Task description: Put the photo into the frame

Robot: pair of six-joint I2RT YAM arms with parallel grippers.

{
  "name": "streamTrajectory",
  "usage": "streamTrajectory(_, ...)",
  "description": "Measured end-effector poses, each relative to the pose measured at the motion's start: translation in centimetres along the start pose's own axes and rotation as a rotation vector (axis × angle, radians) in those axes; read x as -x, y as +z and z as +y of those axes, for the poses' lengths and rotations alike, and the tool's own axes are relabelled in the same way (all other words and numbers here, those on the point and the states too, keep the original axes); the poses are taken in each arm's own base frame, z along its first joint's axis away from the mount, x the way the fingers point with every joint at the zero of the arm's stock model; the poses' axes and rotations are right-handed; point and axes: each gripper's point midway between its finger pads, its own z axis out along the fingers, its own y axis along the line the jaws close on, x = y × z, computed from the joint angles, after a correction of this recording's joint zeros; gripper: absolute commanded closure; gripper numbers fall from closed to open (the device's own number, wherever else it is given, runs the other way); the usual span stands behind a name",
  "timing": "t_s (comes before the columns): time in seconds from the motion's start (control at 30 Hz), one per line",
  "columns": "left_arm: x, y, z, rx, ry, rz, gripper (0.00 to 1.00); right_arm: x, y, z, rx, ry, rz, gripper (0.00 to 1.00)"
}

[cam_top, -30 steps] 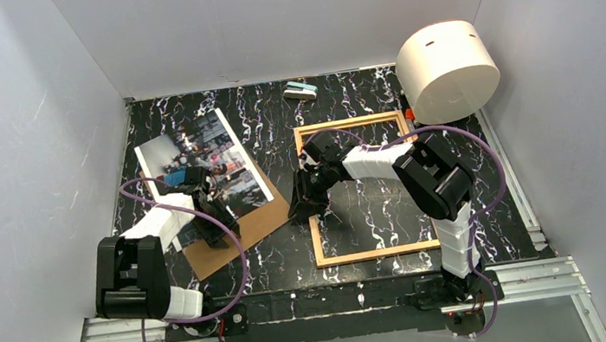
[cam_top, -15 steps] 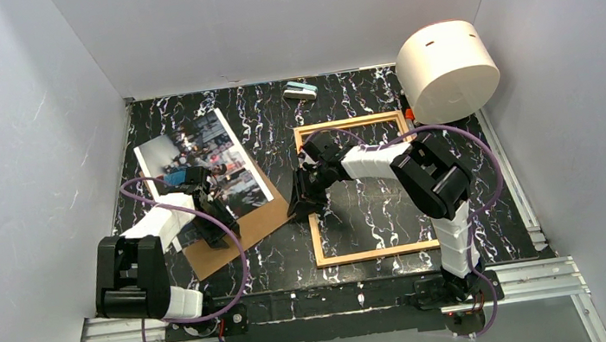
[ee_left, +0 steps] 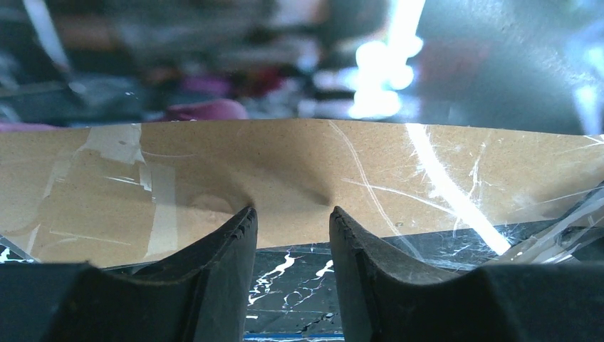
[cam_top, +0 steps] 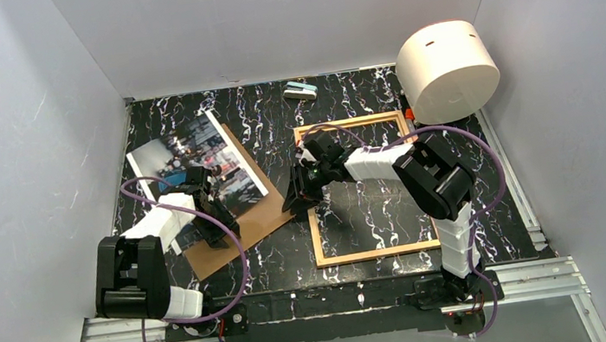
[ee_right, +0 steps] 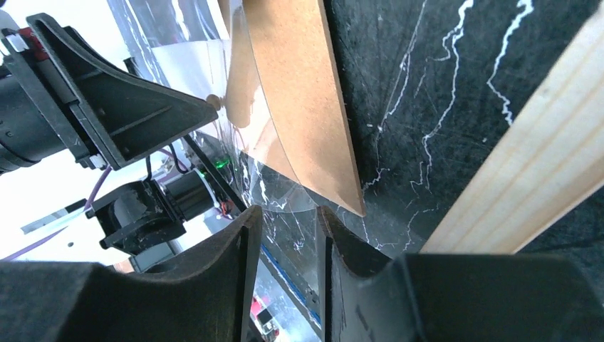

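The photo (cam_top: 193, 158) lies face up at the left, on a brown backing board (cam_top: 237, 231). The light-wood frame (cam_top: 316, 239) lies flat to their right. My left gripper (cam_top: 221, 231) is over the board. In its wrist view, the part-open left gripper (ee_left: 292, 214) has both tips at the board's edge (ee_left: 299, 164), with brown board between them. My right gripper (cam_top: 295, 205) is at the board's right corner, beside the frame's left rail (ee_right: 527, 178). The right gripper (ee_right: 288, 214) is open, and the corner of a clear sheet (ee_right: 285, 199) lies between its tips.
A big white cylinder (cam_top: 447, 70) stands at the back right, just behind the frame's far corner. A small grey-blue block (cam_top: 300, 91) lies by the back wall. White walls close in the dark marbled table (cam_top: 283, 252) on three sides.
The photo has slid a little to the left on the board, baring more brown along its right side. The right gripper has crept up and left, its jaws slightly narrower.
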Motion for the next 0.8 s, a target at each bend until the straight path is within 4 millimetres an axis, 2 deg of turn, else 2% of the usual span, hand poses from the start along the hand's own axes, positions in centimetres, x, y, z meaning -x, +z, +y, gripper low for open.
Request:
streamTrajectory(0.33,0.0,0.0,0.0,0.007,0.008,0.001,0.60,1.0,0.2,0.6,0.062,-0.030,-0.053,0.44)
streamTrajectory(0.57,-0.3,0.2,0.2,0.027,0.019,0.021,0.60,2.8,-0.2,2.6,0.173,-0.074,-0.096,0.43)
streamTrajectory(0.8,-0.3,0.3,0.2,0.037,0.027,0.028,0.60,2.7,0.8,2.3,0.215,-0.071,-0.059,0.42)
